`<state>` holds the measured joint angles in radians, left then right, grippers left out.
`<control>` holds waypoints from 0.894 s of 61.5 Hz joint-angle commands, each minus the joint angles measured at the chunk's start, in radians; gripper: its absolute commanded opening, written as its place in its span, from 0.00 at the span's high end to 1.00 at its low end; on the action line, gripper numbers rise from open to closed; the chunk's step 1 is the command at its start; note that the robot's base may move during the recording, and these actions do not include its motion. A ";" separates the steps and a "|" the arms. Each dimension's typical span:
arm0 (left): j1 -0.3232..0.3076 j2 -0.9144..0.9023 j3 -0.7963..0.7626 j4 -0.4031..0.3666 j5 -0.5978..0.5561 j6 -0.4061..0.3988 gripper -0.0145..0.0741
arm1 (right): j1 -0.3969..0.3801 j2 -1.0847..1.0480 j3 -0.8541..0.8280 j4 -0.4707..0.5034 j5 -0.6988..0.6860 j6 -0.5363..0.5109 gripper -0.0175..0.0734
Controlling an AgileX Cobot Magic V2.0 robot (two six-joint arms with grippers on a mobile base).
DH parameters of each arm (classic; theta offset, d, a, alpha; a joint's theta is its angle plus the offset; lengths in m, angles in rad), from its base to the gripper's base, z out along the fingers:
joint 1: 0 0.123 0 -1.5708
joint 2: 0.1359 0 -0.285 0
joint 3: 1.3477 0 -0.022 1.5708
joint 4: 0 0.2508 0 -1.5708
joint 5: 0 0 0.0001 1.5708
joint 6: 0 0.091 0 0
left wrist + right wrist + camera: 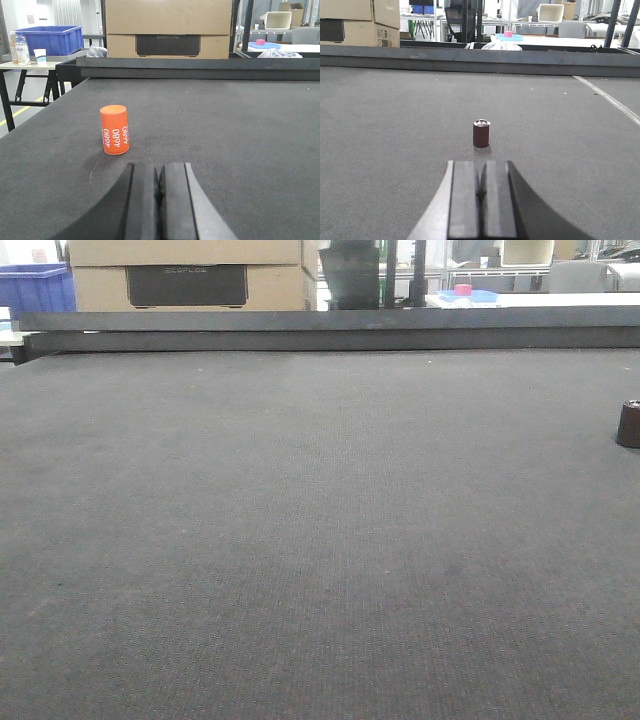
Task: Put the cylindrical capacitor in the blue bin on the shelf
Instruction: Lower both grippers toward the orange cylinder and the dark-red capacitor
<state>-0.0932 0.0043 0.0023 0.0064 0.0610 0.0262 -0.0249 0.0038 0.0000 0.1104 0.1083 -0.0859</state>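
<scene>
The cylindrical capacitor (481, 133), a small dark brown cylinder with a lighter top, stands upright on the dark mat just ahead of my right gripper (482, 167), which is shut and empty. It also shows at the right edge of the front view (629, 424). My left gripper (159, 170) is shut and empty, low over the mat. An orange cylinder marked 4680 (114, 129) stands ahead of it, slightly left. A blue bin (50, 39) sits on a side table at far left. The steel shelf is in the background beyond the mat.
A raised dark rail (330, 328) borders the mat's far edge. A large cardboard box (169, 27) stands behind it. A white table with small pink and blue items (508, 35) lies beyond. The mat's left edge (30, 117) drops to the floor.
</scene>
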 commanded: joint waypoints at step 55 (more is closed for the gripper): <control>0.000 -0.004 -0.002 -0.100 -0.207 -0.004 0.96 | -0.002 -0.004 0.000 0.002 -0.222 -0.002 0.99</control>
<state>-0.0932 0.0043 0.0023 -0.0872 -0.0775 0.0262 -0.0249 0.0038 0.0000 0.1104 -0.0155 -0.0859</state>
